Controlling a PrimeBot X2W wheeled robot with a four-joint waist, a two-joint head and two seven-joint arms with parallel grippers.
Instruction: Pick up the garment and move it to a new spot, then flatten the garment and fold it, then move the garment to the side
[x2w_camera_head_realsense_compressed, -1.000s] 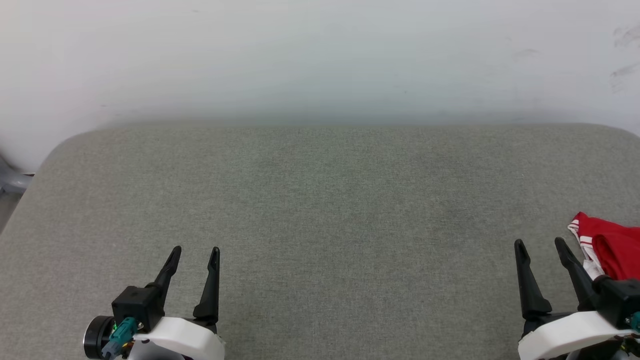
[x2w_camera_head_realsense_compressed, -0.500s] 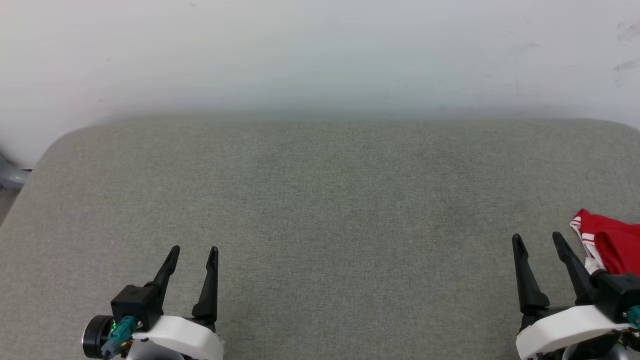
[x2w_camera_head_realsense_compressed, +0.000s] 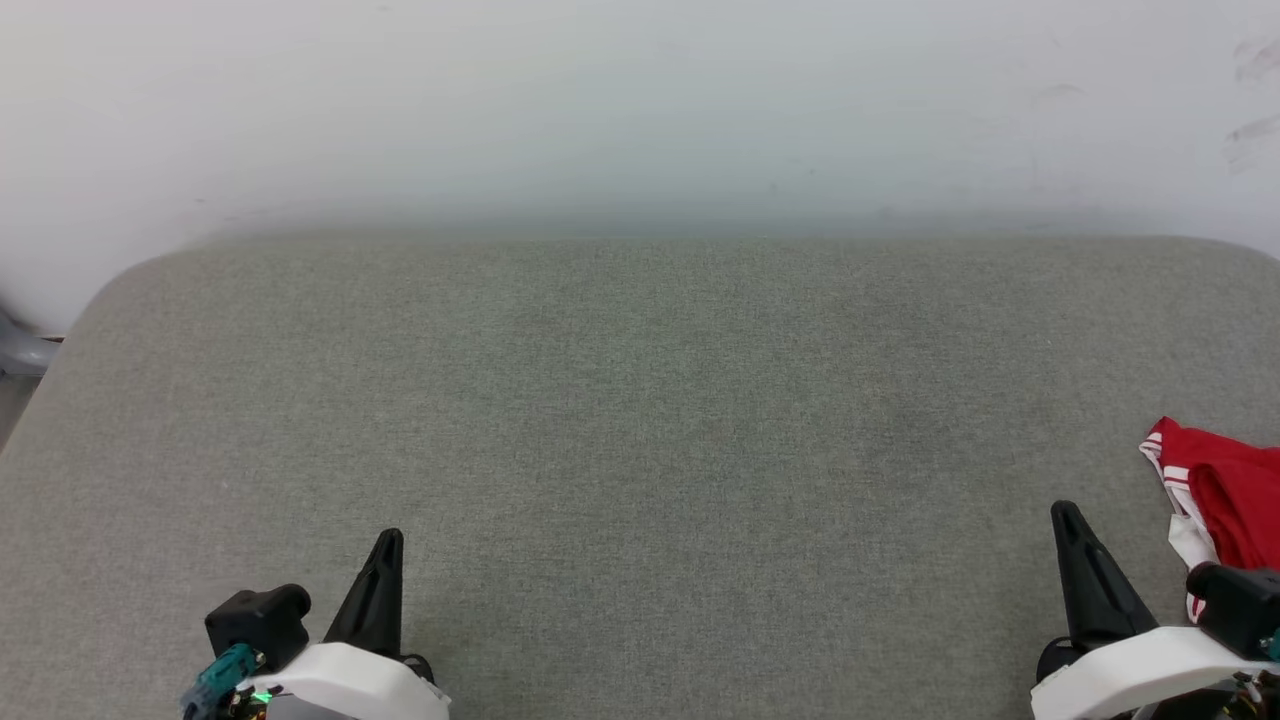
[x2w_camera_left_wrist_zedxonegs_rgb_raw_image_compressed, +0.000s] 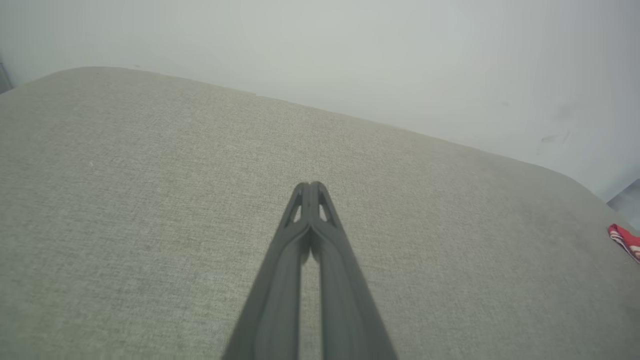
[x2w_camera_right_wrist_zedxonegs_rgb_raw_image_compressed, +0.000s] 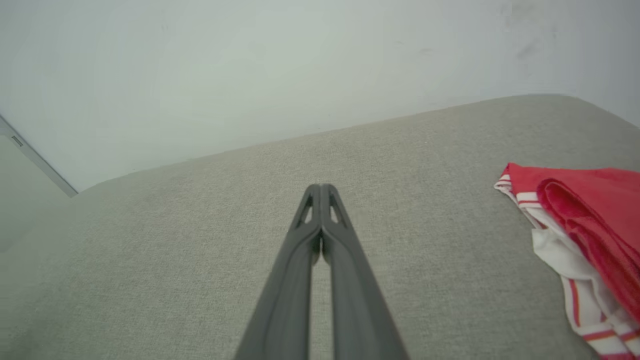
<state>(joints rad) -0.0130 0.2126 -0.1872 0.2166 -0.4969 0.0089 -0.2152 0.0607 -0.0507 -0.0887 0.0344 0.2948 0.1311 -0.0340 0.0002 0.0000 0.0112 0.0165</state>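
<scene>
The garment (x2w_camera_head_realsense_compressed: 1225, 485) is a crumpled red jersey with white, red-striped trim, lying at the right edge of the grey padded table (x2w_camera_head_realsense_compressed: 640, 400). The right wrist view has the garment (x2w_camera_right_wrist_zedxonegs_rgb_raw_image_compressed: 585, 225) to the right of the fingers, apart from them. In the left wrist view a small corner of the garment (x2w_camera_left_wrist_zedxonegs_rgb_raw_image_compressed: 625, 239) peeks in at the far right edge. My right gripper (x2w_camera_head_realsense_compressed: 1068, 515) sits shut at the lower right, just left of the jersey, holding nothing. At the lower left my left gripper (x2w_camera_head_realsense_compressed: 390, 540) is shut and empty; its fingertips (x2w_camera_left_wrist_zedxonegs_rgb_raw_image_compressed: 311, 187) are pressed together.
A pale wall (x2w_camera_head_realsense_compressed: 640, 110) runs behind the table's far edge. A grey object (x2w_camera_head_realsense_compressed: 20, 355) shows past the table's left corner. The table's rounded far corners mark where the surface ends.
Both grippers have gone from open to shut, with nothing caught between the fingers. The head camera tilted slightly early on; the garment has not moved.
</scene>
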